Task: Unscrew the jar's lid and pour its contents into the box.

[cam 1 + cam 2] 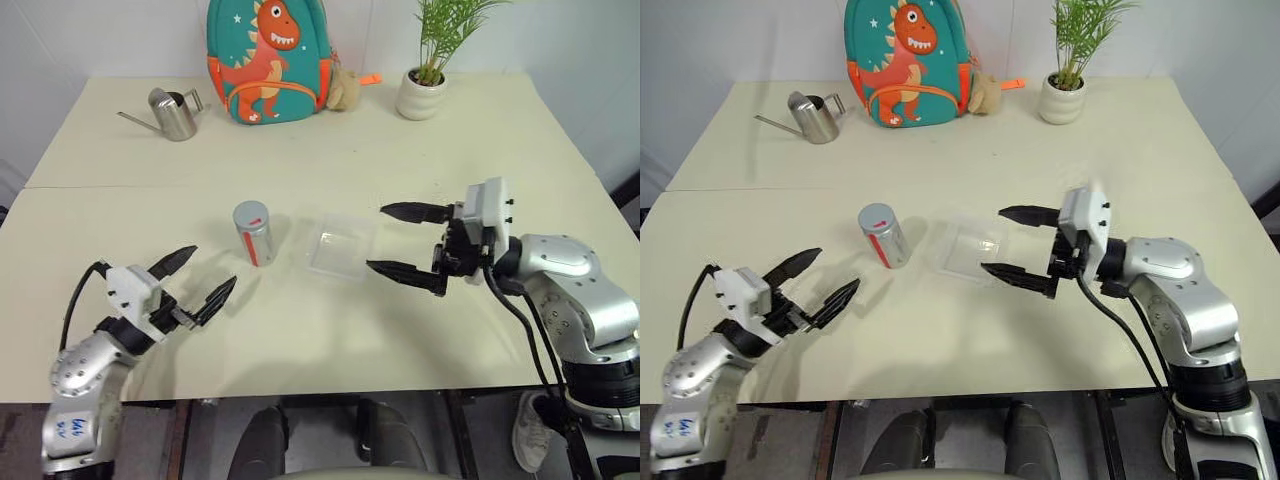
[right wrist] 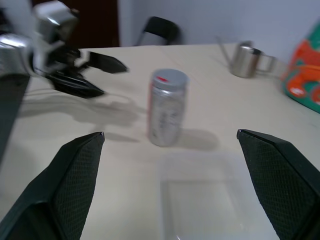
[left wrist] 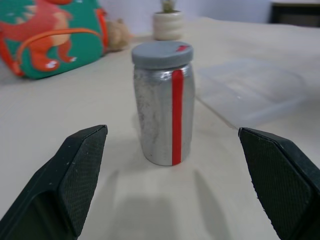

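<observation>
While the jar [image 1: 255,233] stands upright near the table's [image 1: 330,150] centre, lid [image 1: 249,214] on, I see both arms flanking it w/ nothing held; red stripe runs down the jar's side, small red mark on the grey cap. The box [image 1: 340,245], clear plastic, lies just beside the jar on its right, apart from it; I can't tell if anything's inside either. Left gripper [image 1: 196,279] sits near the table's front edge, short of the jar, jaws spread wide, pointing toward it. Right gripper [image 1: 405,242] hovers at the box's right side, pointing left, jaws likewise spread wide, one finger above the other. At the far edge: steel watering can [image 1: 175,113], dinosaur backpack [image 1: 268,60], potted plant [image 1: 424,90].
</observation>
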`<state>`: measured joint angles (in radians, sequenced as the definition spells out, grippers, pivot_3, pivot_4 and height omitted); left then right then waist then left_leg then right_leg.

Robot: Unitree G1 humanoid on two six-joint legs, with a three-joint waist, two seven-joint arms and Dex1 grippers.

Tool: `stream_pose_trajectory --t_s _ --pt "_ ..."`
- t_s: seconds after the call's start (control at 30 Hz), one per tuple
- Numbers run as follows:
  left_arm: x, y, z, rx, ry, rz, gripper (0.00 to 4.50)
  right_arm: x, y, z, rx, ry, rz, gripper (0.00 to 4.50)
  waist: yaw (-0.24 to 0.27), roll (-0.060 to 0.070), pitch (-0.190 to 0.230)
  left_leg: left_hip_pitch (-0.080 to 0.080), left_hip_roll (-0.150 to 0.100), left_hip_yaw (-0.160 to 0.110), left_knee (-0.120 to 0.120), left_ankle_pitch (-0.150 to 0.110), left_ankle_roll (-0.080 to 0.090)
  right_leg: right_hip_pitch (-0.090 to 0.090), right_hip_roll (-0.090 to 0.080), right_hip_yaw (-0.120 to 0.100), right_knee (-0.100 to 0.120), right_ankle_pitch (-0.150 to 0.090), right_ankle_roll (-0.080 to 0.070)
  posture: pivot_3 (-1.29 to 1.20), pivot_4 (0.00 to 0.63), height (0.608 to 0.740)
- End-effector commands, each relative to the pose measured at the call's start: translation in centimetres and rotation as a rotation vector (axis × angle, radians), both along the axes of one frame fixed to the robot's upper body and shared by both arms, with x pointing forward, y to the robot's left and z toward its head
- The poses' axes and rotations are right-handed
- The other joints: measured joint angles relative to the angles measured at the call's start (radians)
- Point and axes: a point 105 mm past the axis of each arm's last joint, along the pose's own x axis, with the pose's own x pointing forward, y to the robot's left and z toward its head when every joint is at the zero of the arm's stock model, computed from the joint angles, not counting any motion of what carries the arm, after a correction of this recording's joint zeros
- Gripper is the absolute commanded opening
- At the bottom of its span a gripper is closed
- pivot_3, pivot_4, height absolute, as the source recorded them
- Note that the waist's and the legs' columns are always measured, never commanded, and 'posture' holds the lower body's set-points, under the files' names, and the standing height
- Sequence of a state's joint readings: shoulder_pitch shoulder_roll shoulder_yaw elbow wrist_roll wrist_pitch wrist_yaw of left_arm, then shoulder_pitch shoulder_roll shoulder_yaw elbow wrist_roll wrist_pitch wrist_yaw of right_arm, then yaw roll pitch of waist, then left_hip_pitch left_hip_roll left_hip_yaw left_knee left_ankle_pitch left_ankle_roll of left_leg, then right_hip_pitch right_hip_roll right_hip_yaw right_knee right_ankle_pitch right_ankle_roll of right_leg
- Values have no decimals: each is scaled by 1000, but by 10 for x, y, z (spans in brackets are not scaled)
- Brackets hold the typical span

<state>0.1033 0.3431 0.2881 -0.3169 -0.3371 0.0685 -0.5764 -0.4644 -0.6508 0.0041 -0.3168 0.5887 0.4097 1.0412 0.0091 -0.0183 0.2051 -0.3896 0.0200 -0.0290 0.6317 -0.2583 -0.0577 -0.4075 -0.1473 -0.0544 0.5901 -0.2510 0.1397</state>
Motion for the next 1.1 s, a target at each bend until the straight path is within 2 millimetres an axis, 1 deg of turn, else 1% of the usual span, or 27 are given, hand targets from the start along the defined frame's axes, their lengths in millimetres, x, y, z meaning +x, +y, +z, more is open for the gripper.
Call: stream_pose_trajectory --t_s 0.03,0.23,0.37,0.47,0.53,0.63,0.87,1.0,1.1 --pt "6 -22 -3 -13 -32 67 4476 -9 10 8 -17 -55 65 4500 7 -2 -1 0 0 0 0 0 0 0 0 0 0 0 0 0 150 740" --pt "23 -46 -8 -37 -39 114 4476 -15 16 6 -13 -31 88 4500 17 -2 -1 0 0 0 1 0 0 0 1 0 0 1 -2 0 150 740" --pt "31 -51 -7 -39 -53 149 4476 -19 19 6 -7 -22 91 4500 17 -2 -1 -1 0 0 1 0 0 0 1 0 -2 2 -1 0 150 740" --pt "38 -51 -9 -35 -48 195 4476 -19 20 6 -1 -22 82 4500 16 -2 -1 -1 0 0 1 0 0 0 1 0 -2 2 -1 0 150 740" --pt "41 -57 -7 -14 -60 180 4476 -18 21 6 4 -22 75 4500 16 -2 -1 -1 0 0 1 0 0 0 1 0 -2 2 -1 0 150 740" --pt "46 -59 -4 -24 -77 189 4476 -17 21 7 10 -23 65 4500 17 -2 -1 -1 0 0 1 0 0 0 1 0 -2 2 -1 0 150 740" --pt "70 -63 12 -42 -123 226 4476 -14 21 6 29 -26 40 4500 18 -2 -1 -1 0 0 1 0 0 0 2 0 -2 2 -1 0 150 740" --pt "80 -64 13 -48 -123 246 4476 -14 21 5 36 -23 34 4500 17 -2 -1 -1 0 0 1 0 0 0 2 0 -2 3 0 0 150 740" --pt "81 -64 10 -64 -105 247 3873 -14 20 4 40 -23 28 4500 16 -3 -1 -1 0 1 1 0 0 0 2 0 -3 3 0 0 150 740"
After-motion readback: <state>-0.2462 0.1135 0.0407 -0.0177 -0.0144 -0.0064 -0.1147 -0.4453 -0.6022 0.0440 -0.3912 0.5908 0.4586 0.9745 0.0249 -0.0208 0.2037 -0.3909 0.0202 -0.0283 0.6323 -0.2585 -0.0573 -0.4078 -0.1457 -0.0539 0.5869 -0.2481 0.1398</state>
